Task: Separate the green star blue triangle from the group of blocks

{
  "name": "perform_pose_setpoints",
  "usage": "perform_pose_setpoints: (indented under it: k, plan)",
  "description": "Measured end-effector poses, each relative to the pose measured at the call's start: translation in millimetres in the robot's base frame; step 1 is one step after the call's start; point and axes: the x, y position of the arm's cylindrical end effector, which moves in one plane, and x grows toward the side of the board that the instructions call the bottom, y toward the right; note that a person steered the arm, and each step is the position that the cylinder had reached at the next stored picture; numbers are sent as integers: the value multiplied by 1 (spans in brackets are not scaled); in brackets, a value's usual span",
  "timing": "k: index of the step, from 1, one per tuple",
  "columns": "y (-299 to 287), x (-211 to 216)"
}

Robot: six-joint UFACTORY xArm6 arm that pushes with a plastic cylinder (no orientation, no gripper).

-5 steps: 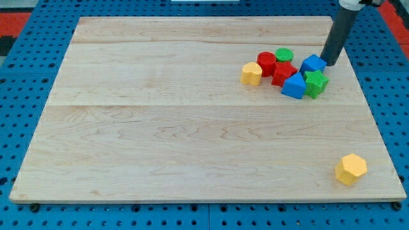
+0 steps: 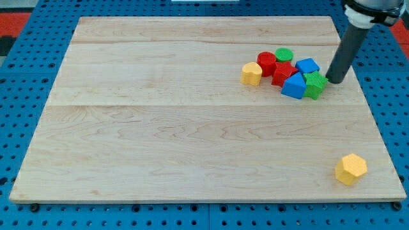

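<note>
The green star (image 2: 314, 85) lies at the right end of a tight cluster of blocks at the view's upper right. The blue triangle (image 2: 294, 85) touches its left side. My tip (image 2: 334, 81) rests on the board just right of the green star, very close to it. Behind the star sits another blue block (image 2: 307, 66). A red cylinder (image 2: 266, 63), a second red block (image 2: 282, 73) and a green cylinder (image 2: 284, 55) pack the cluster's left part.
A yellow block (image 2: 251, 73) sits just left of the cluster. A yellow hexagon (image 2: 351, 168) lies alone near the board's bottom right corner. The wooden board (image 2: 160, 128) ends close behind and to the right of the cluster.
My tip has moved down and slightly right, from the right of the rear blue block to beside the green star. The rear blue block has shifted a little left.
</note>
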Motion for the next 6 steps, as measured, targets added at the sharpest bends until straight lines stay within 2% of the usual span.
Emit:
perform_pose_setpoints:
  k: [2,3,4,6]
  plan:
    - [-23,3]
    - [-69,0]
    - [-91,0]
    - [-105,-32]
